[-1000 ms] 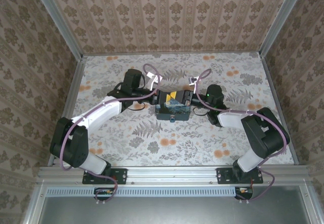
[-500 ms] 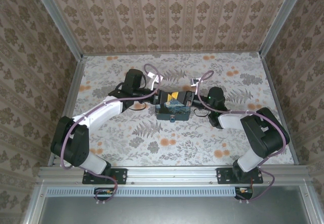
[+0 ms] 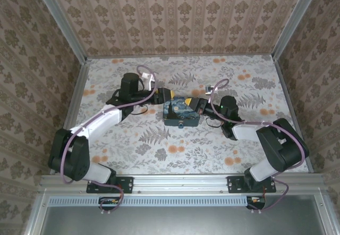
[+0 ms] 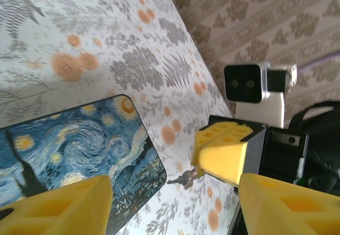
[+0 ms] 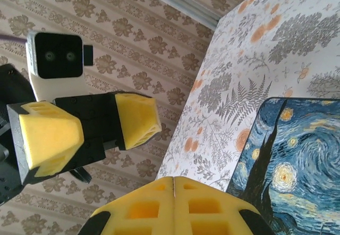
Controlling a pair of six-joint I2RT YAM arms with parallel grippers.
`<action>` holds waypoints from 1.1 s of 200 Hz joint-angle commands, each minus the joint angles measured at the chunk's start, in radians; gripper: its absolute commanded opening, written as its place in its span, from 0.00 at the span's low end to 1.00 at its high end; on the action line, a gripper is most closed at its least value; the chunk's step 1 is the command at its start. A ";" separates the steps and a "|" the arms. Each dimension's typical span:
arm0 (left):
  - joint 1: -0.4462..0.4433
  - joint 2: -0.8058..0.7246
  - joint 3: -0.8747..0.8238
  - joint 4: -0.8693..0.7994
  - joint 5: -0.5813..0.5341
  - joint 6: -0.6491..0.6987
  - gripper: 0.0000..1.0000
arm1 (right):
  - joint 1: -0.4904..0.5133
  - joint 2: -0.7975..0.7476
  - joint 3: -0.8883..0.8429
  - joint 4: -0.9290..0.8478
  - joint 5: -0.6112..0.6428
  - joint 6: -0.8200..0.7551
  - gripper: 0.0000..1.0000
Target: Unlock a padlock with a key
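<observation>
Now | padlock (image 3: 181,124) sits at near face of box (image 3: 180,110) | right end effector (image 5: 173,184) closed above box; whether it pinches the key, we cannot tell | left end effector (image 3: 163,93) open beyond | we'd steady padlock first, align key slowly.

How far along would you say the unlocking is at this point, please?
Done: nothing visible; the box looks closed, with what seems the padlock at its near face. In hand: the right gripper is shut above the box, though any key in it is too small to tell; the left gripper stands open, empty. Left: insert and turn the key.
</observation>
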State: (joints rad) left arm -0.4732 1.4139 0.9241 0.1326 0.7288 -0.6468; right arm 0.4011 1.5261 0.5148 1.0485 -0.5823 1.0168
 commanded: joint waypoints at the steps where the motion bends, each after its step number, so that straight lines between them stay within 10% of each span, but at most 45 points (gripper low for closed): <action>1: 0.010 -0.058 -0.029 0.050 -0.054 -0.133 0.67 | -0.004 -0.039 -0.003 -0.033 0.049 -0.033 0.00; 127: -0.138 0.035 -0.046 0.087 -0.221 -0.828 0.70 | 0.249 -0.303 0.079 -0.437 0.581 -0.512 0.00; 220: -0.185 0.022 -0.052 0.131 -0.322 -0.941 0.56 | 0.329 -0.270 0.122 -0.466 0.646 -0.643 0.00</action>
State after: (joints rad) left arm -0.6437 1.4452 0.8539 0.2264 0.4397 -1.5433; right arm 0.7212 1.2396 0.6136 0.5911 0.0273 0.4133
